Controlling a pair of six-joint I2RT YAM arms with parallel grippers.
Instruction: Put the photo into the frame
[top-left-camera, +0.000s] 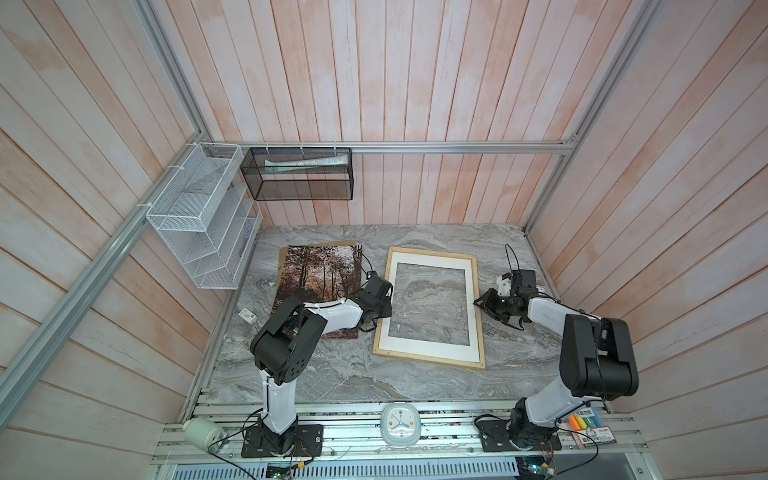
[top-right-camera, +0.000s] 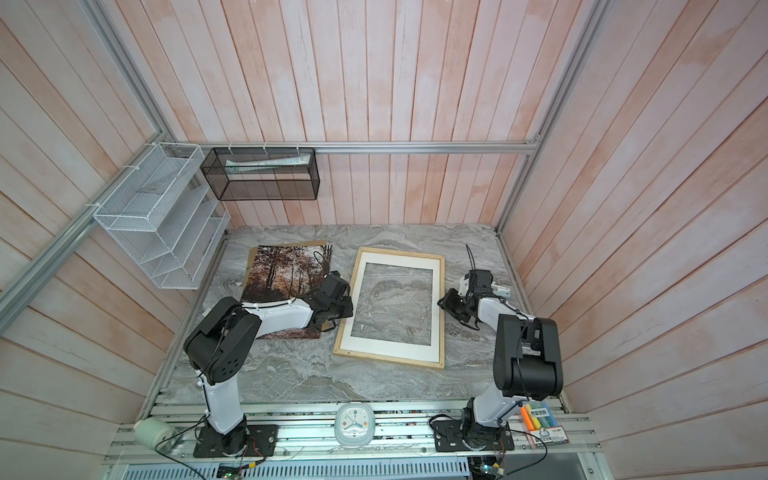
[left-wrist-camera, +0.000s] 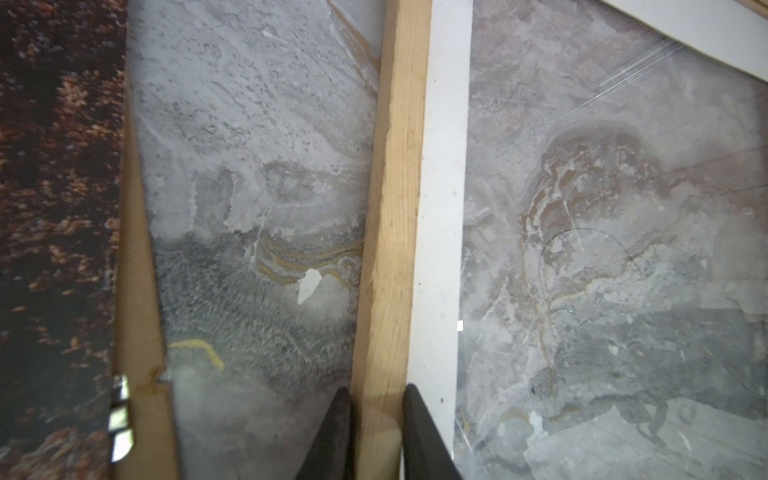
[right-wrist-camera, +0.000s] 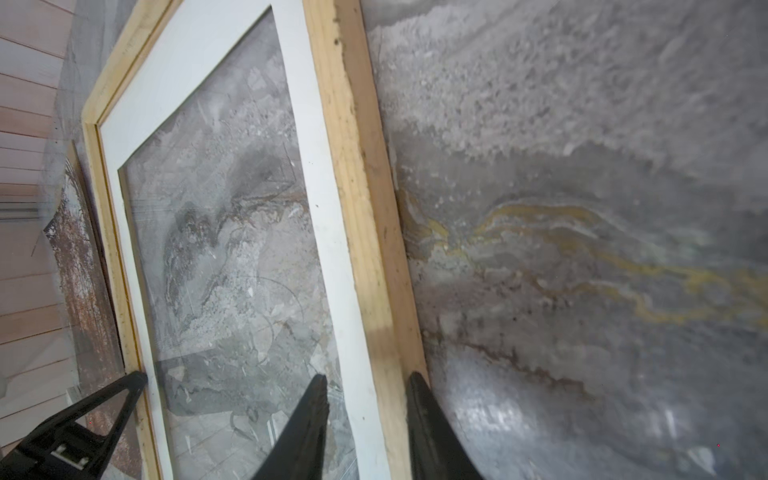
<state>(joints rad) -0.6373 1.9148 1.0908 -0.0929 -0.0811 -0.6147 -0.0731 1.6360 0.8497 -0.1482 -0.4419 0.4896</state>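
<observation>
The frame, pale wood with a white mat and a clear pane inside, lies flat mid-table. To its left the photo of an autumn forest rests on a brown backing board, partly under my left arm. My left gripper is shut on the frame's left wooden rail, one finger on each side. At the frame's right rail, my right gripper straddles rail and mat: the outer finger is at the wood, and a gap remains on the inner side.
A white wire rack and a black mesh basket hang on the back-left walls. A small white item lies at the table's left edge. A clock and markers sit on the front rail.
</observation>
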